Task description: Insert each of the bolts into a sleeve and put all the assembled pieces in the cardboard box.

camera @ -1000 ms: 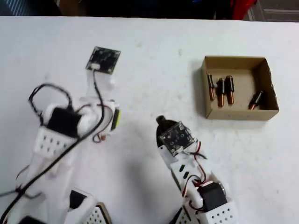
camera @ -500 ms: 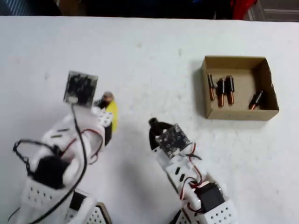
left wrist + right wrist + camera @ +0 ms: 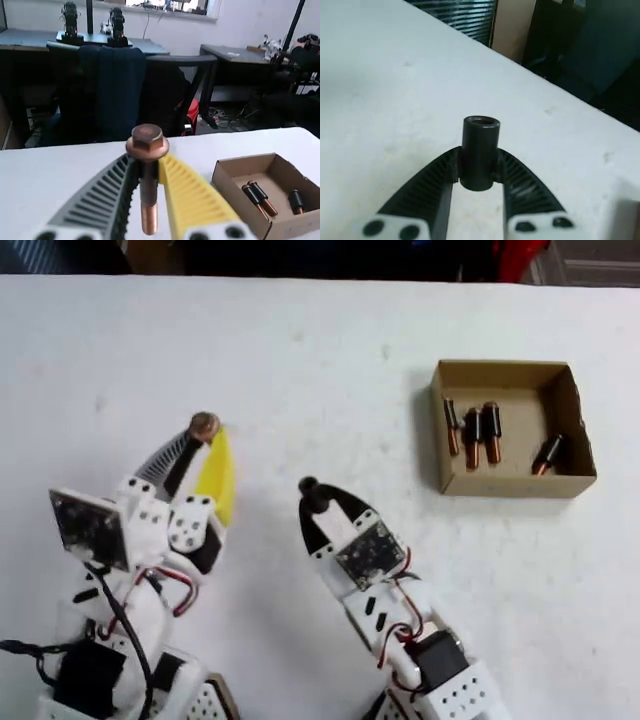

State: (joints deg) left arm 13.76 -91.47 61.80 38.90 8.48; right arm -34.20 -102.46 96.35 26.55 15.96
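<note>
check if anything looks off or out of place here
Nothing stands out. The left gripper is shut on a copper bolt held upright, the right gripper is shut on a black sleeve, also upright, and the assembled pieces all lie inside the cardboard box, none spilled onto the table.
</note>
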